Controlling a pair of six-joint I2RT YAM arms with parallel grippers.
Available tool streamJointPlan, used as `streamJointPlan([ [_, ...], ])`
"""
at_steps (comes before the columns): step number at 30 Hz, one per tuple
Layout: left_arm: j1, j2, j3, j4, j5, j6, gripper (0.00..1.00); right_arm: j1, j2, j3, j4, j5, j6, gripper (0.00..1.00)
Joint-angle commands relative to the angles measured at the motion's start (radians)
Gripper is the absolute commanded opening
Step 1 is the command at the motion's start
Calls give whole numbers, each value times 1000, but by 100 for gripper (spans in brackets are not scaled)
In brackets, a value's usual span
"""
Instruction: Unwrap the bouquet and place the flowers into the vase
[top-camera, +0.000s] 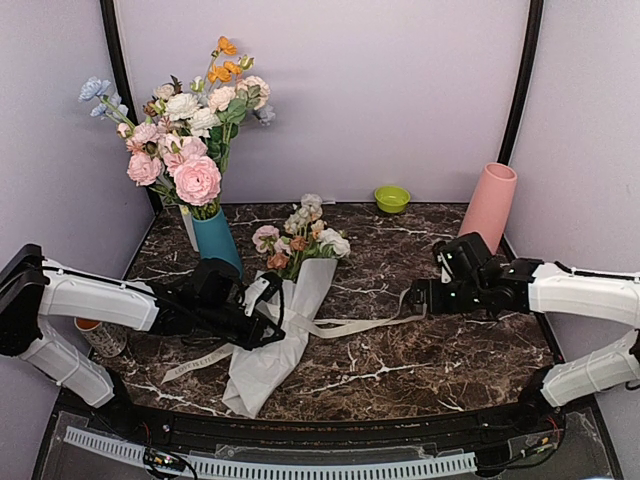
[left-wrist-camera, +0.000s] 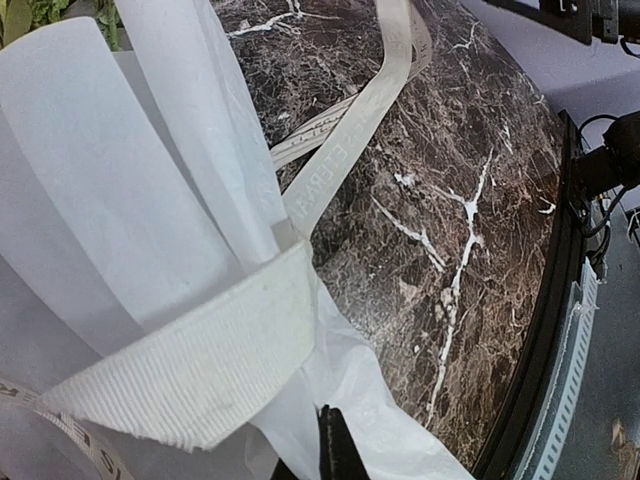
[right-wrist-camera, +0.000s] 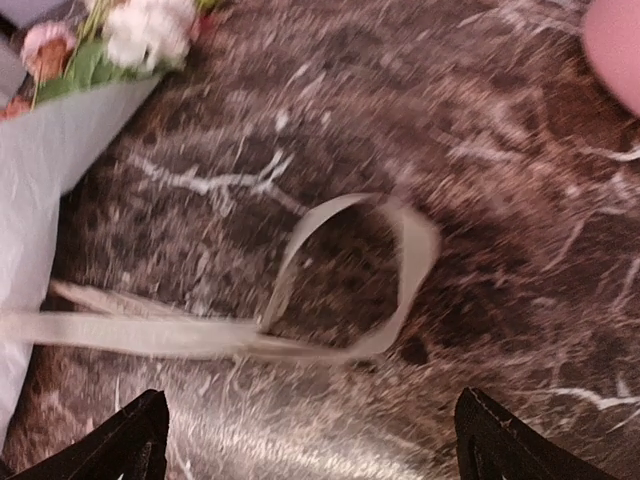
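— While the bouquet (top-camera: 300, 300) lies across the marble table (top-camera: 400, 360), how do the arms stand?
— Left gripper (top-camera: 268, 325) pressed together, seemingly pinching its paper; right gripper (right-wrist-camera: 315, 440) spread wide by the loose ribbon (right-wrist-camera: 130, 335). Vase (top-camera: 489, 205) stands back right.

On the glossy marble-look table (top-camera: 450, 350), the bouquet (top-camera: 285, 325) wears matt translucent paper and a coarse woven cloth ribbon (left-wrist-camera: 200, 370).

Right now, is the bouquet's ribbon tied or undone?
Undone: the ribbon trails across the table, ending in a slack loop before the open right gripper.
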Motion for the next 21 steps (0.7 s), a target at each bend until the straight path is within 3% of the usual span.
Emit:
streamJointPlan([
  [1, 0, 6, 34, 1, -3, 7, 0, 6, 128, 70, -176, -359, -71, 99],
  [4, -1, 12, 37, 7, 1, 2, 0, 28, 238, 124, -315, -406, -99, 99],
  [8, 0, 20, 44, 9, 5, 4, 0, 98, 313, 225, -387, -339, -194, 99],
  [13, 0, 36, 58, 13, 13, 11, 0, 197, 280, 196, -104, -251, -361, 99],
  [17, 0, 45, 76, 2, 12, 17, 0, 231, 292, 131, 207, -325, -483, 98],
  [21, 0, 44, 78, 0, 19, 17, 0, 271, 367, 133, 370, -358, -604, 94],
])
